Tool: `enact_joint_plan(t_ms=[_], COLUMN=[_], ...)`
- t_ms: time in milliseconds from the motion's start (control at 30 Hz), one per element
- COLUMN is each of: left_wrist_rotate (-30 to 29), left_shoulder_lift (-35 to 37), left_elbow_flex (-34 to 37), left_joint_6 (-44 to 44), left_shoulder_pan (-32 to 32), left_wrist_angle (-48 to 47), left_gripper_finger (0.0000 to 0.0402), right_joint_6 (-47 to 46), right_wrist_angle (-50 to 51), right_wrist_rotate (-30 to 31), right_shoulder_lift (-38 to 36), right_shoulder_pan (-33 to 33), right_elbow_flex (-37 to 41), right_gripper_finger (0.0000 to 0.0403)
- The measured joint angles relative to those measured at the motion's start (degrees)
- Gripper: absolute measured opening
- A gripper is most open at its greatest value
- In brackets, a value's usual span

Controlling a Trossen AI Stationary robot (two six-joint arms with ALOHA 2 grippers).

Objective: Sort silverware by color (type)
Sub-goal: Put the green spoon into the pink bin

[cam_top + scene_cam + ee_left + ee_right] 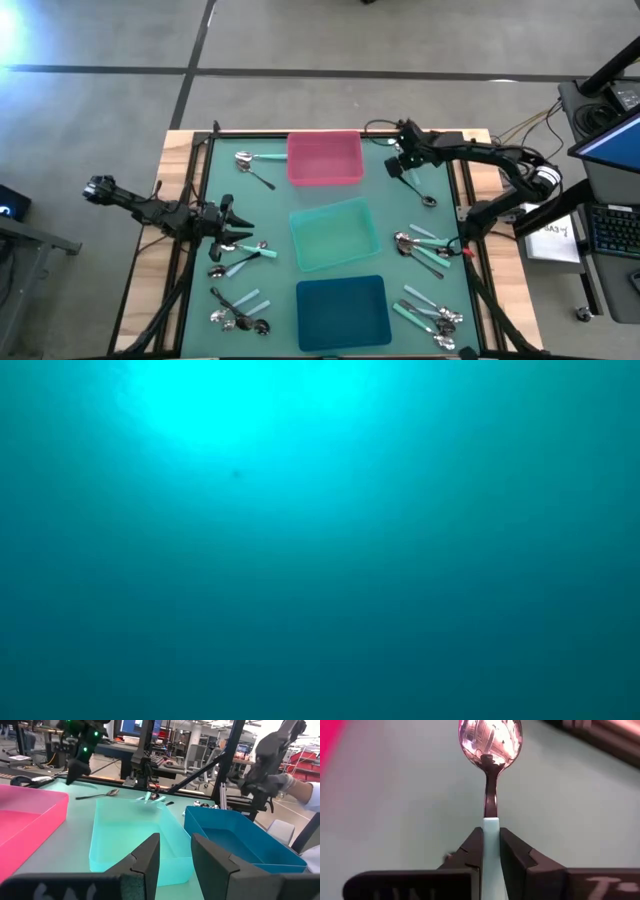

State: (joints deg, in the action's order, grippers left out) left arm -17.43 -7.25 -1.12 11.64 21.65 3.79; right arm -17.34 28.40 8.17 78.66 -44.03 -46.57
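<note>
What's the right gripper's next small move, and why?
Probably a short carry to a tray. The right gripper has its fingers closed on the pale handle of a spoon, and in the high view that spoon is held above the mat right of the pink tray, all trays empty. Carrying it brings it over a tray before letting go. The left gripper waits open at the left.

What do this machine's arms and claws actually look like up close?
Both arms are dark, thin and jointed, with cables along them. The right arm has a white band at its elbow. Each ends in a claw with two black, blocky, wedge-shaped fingers: the left claw and the right claw. Faint pale lettering marks the right claw's body.
</note>
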Motion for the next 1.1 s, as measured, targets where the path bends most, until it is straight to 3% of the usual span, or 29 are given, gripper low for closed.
enact_joint_plan(t_ms=[400, 667, 933, 1100], left_wrist_rotate=[-0.02, -0.02, -0.02, 0.0], left_shoulder_lift=[-0.02, -0.02, -0.02, 0.0], left_elbow_flex=[0.02, 0.01, 0.02, 0.02], left_joint_6=[-0.01, -0.01, 0.0, 0.0], left_shoulder_pan=[0.0, 0.01, 0.0, 0.01], left_wrist_angle=[0.0, 0.0, 0.0, 0.01], left_gripper_finger=[0.0096, 0.0096, 0.0096, 0.0096], right_joint_6=[10.12, 22.27, 25.29, 24.85], right_wrist_angle=[-15.74, -21.41, -19.66, -12.55], right_wrist_rotate=[-7.51, -7.15, -6.67, -6.67], right_shoulder_lift=[-0.5, 8.53, 19.91, 22.08], right_shoulder_pan=[12.7, 18.66, 19.17, 19.17], right_elbow_flex=[-10.33, -17.36, -25.88, -30.24], right_gripper_finger=[0.0029, 0.0029, 0.0032, 0.0079])
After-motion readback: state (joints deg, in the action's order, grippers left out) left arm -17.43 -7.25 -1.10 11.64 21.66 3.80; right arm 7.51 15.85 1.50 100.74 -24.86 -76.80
